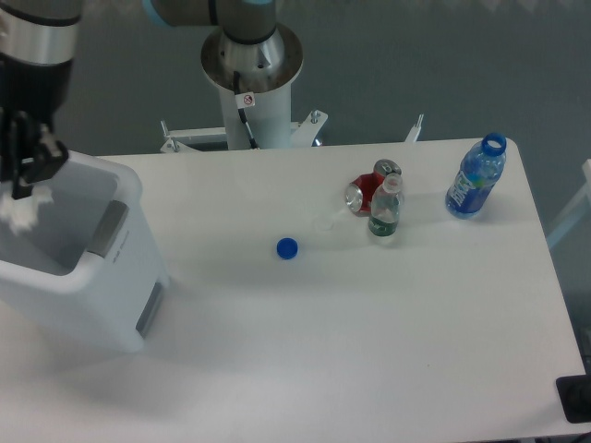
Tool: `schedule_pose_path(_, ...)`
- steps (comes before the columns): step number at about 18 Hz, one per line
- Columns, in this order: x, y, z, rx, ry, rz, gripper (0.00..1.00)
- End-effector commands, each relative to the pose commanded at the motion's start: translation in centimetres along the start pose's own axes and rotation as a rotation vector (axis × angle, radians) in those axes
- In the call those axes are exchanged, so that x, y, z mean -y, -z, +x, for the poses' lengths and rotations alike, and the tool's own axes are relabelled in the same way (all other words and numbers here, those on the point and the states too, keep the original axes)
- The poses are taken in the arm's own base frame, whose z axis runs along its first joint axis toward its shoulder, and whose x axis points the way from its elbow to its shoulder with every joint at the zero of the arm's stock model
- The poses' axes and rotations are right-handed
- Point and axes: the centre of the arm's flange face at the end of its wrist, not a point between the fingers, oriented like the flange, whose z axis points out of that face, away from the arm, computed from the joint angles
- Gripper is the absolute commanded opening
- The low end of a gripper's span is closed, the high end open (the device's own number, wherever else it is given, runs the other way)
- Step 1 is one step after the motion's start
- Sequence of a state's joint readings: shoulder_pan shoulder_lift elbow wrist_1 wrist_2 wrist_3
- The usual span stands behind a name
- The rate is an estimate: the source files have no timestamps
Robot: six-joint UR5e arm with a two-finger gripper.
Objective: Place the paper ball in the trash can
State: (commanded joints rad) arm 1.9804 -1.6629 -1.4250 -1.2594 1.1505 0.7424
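Looks like a robotics lab setup to me: a plain white rectangular table (369, 351) over grey flooring, with the arm's white cylindrical pedestal (251, 92) bolted onto a metal frame right behind the table's far edge. On the table it's just test props, a blue plastic bottle (476, 177) at the far right corner, a white plastic bin (92, 286) at the left end

White table (369, 351), grey floor (416, 65) behind, even soft light, faint shadows
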Motion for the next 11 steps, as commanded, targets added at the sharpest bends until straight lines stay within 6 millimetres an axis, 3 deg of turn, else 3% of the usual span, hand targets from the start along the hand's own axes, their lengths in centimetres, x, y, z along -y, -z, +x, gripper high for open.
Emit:
schedule_pose_path(3,-0.9,0.3,-1.3,0.012,0.016,-0.001,1.00)
schedule_pose_path(6,-2.9,3.6,-5.6,0.129,0.028,0.029,1.00)
schedule_pose_path(11,-9.5,5.9,-11.5,0.234,0.001,-0.073,1.00)
